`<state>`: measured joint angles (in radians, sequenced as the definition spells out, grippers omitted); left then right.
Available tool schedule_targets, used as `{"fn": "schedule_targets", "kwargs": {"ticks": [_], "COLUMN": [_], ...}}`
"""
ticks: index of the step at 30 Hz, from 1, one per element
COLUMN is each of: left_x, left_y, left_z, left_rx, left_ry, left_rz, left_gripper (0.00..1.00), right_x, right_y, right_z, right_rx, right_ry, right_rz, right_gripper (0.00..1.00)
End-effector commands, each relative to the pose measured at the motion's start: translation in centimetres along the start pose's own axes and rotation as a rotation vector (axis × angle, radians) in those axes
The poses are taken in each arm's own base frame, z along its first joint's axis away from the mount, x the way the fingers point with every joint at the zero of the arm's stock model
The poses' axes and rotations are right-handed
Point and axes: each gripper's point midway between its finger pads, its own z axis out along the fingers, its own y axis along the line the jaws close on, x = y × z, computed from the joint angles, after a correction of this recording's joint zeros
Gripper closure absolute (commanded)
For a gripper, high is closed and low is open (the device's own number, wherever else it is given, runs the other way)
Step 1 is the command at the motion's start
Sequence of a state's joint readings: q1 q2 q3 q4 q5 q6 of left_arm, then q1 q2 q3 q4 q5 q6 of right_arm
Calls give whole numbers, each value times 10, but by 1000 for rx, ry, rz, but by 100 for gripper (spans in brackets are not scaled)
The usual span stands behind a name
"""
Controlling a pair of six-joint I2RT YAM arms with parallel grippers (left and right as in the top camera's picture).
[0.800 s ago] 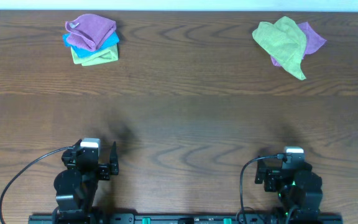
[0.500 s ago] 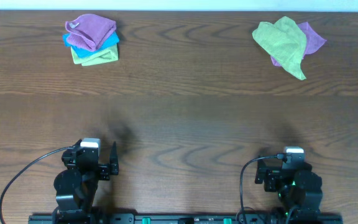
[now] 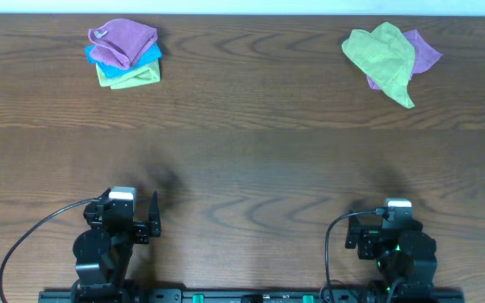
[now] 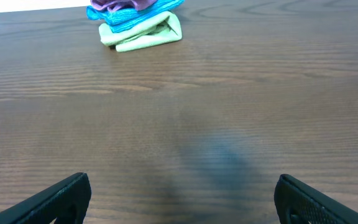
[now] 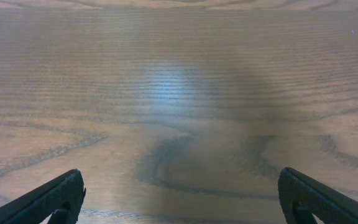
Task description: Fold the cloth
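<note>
The cloth point(image 3: 381, 53) is lime green and lies crumpled at the far right of the table, partly on top of a lilac-purple cloth point(image 3: 425, 50). Neither wrist view shows it. My left gripper point(image 4: 182, 194) sits low near the table's front edge at the left, open, with only bare wood between its black fingers point(image 4: 67, 194). My right gripper point(image 5: 180, 190) rests at the front right, also open over bare wood. Both arms are folded back, far from the cloth.
At the far left stands a stack of folded cloths point(image 3: 123, 53): purple on top, bright blue in the middle, pale green at the bottom point(image 4: 143, 34). The wooden table point(image 3: 251, 160) runs wide between the arms and the cloths.
</note>
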<state>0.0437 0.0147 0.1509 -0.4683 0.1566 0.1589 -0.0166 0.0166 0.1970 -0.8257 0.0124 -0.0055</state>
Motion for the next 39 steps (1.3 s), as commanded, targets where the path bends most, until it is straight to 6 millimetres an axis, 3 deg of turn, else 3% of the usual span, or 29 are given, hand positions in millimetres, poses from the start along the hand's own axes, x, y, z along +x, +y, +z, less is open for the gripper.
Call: {"fn": "schedule_targets", "kwargs": {"ticks": [1,39], "left_x": [7,7], "left_y": [0,0], "left_z": [2,2], "left_rx": [-2,-2], "left_ry": [12,12], "left_rz": [19,19], "left_gripper": [5,5], "right_x": [3,4], "right_y": [-4,-3], "right_z": [2,1], "right_rx": [18,15], "right_ry": [2,22], "right_rz": [-4,-4], "right_gripper": [1,1]}}
